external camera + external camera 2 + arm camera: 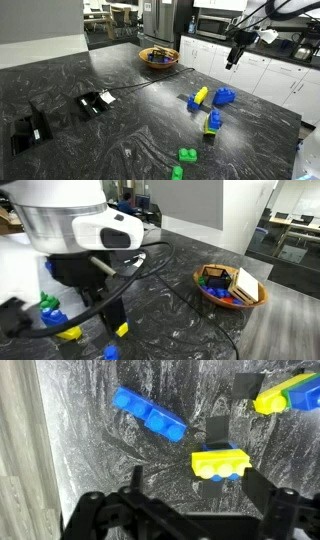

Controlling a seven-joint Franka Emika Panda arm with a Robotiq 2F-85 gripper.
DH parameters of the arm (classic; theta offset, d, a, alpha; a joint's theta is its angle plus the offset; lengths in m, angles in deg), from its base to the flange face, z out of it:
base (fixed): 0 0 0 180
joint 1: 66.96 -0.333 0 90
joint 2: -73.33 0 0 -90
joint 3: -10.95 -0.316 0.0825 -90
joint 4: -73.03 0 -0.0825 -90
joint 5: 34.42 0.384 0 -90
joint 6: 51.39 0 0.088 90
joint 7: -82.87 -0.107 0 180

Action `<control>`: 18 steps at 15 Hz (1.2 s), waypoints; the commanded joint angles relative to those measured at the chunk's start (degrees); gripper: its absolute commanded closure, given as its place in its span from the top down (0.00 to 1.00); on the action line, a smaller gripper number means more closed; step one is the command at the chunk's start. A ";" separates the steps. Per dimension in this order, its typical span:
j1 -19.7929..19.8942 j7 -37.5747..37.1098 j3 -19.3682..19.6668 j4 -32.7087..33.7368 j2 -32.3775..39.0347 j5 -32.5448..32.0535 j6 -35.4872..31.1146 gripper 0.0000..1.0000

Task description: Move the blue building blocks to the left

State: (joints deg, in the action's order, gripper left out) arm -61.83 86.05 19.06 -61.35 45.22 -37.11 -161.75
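The blue building blocks [224,96] lie on the black marble counter, near its right edge in an exterior view. In the wrist view they are an all-blue studded clump [148,415] at the upper middle. My gripper [237,50] hangs high above the counter, up and to the right of the blocks, touching nothing. In the wrist view its two dark fingers [200,495] stand apart at the bottom, open and empty, below the blue clump.
A blue brick joined to a yellow one [198,98] [222,462] lies beside the blue blocks. A blue brick on top of yellow-green [212,122] [285,395] and green bricks [187,155] lie nearby. A bowl of blocks [158,57] [230,285] stands further back. Black objects [95,102] and a cable lie at left.
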 commanded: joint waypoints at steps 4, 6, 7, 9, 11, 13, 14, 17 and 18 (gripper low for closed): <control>0.44 0.85 0.29 0.21 1.01 1.03 -0.31 1.00; 0.68 0.55 0.36 -0.48 1.63 0.60 -2.27 1.00; 0.46 1.60 0.66 -0.85 2.04 0.65 -2.92 1.00; -0.35 5.76 1.51 -1.31 3.31 0.93 -2.12 1.00; -0.60 11.04 1.71 -2.17 4.22 -0.56 0.11 1.00; -0.74 17.13 2.26 -3.47 4.68 -1.34 1.62 1.00; -0.14 17.23 2.19 -3.99 4.91 -1.87 0.88 1.00; -0.03 15.91 2.06 -4.17 5.06 -1.03 0.42 1.00; -0.05 16.06 2.07 -4.17 5.05 -1.07 0.42 1.00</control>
State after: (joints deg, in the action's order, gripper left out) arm -61.87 102.12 21.14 -65.59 50.26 -38.20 -161.43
